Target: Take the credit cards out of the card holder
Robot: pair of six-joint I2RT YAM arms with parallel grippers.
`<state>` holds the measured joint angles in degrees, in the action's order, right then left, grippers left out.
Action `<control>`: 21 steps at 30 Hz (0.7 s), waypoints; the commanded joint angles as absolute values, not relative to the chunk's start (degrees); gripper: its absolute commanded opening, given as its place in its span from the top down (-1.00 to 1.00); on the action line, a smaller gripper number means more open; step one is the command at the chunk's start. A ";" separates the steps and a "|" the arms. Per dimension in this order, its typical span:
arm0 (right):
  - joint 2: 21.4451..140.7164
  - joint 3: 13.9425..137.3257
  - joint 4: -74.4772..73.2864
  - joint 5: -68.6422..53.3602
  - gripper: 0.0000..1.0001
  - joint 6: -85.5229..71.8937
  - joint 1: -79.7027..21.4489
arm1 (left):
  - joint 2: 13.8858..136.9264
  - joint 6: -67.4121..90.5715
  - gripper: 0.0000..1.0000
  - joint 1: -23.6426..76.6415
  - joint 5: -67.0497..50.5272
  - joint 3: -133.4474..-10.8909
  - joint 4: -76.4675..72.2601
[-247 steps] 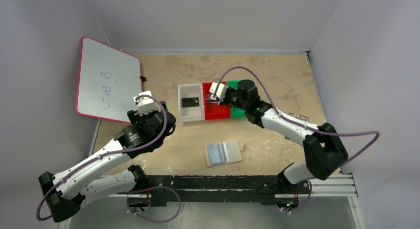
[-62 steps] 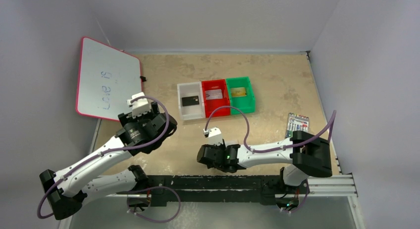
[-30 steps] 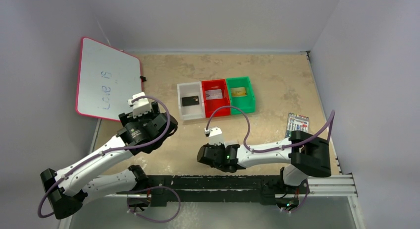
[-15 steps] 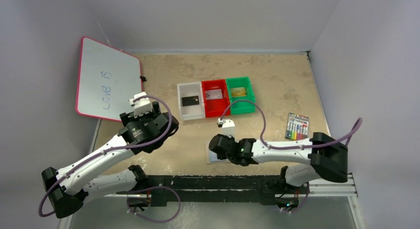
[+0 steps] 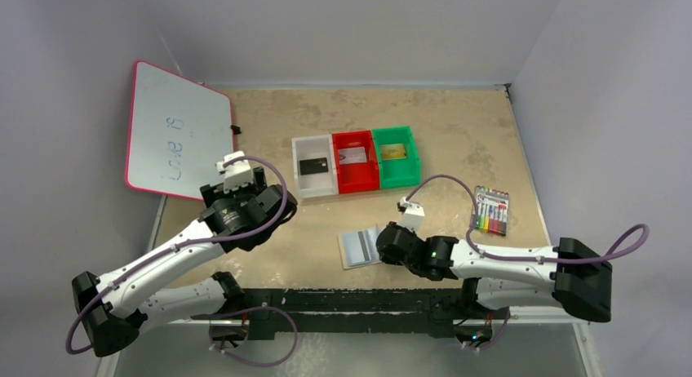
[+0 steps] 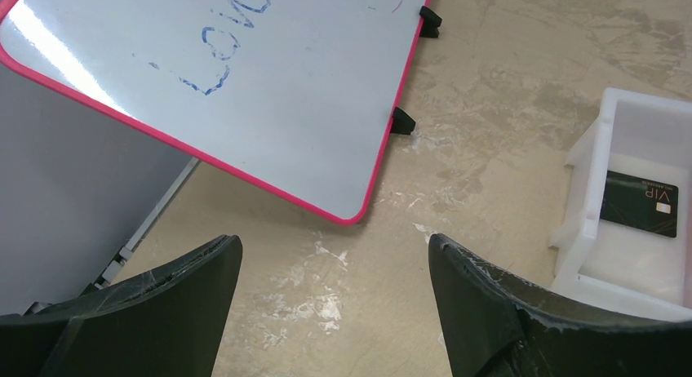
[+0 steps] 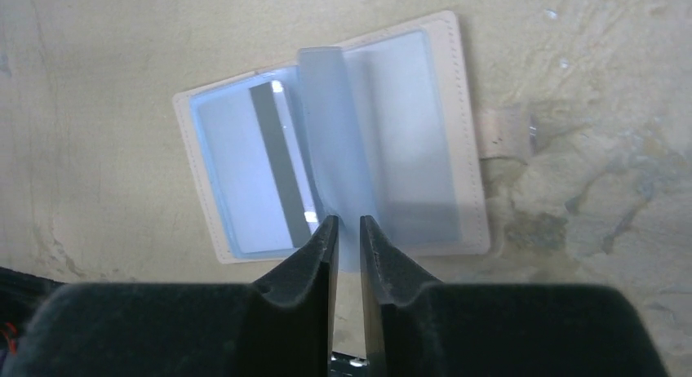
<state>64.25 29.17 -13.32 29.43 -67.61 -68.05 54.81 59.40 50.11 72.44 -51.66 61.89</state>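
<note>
Card holder open on the table, three cards already in bins. The holder (image 7: 472,148) lies spread flat at lower centre of the overhead view, on a tan table (image 5: 457,124). A pale striped card (image 7: 237,177) sits in its left pocket, the dark stripe running along the side nearest the spine. A translucent blue sleeve (image 7: 334,132) rises from the spine toward the right wrist camera. The right pocket behind it looks plain blue-grey, and whether a card is in it cannot be told.

The right gripper (image 7: 346,223) points at the holder's near edge from the lower right of the overhead view. Its fingers are almost together, and the sleeve shows through the slim gap between them. Whether they pinch it cannot be told.

Three cards lie in a row of bins at centre frame, well apart from the holder:
- a black card (image 5: 313,166) in the white bin (image 5: 315,192)
- a silver card (image 5: 352,155) in the red bin (image 5: 357,184)
- a gold card (image 5: 393,152) in the green bin (image 5: 398,177)

The left gripper (image 6: 333,246) hangs at centre left of the overhead view, jaws spread wide with nothing between them. It is above bare table, near the lower corner of the pink-framed whiteboard (image 5: 175,136) at upper left. A pack of markers (image 5: 490,210) rests at the right of the frame.
</note>
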 commanded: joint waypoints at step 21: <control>45.93 26.67 -5.17 28.68 0.03 -57.10 -66.14 | 55.36 55.60 -0.69 49.92 70.03 -53.68 58.84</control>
<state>45.69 27.79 -22.35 35.27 -70.54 -67.68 55.66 58.85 50.11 71.96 -51.92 61.76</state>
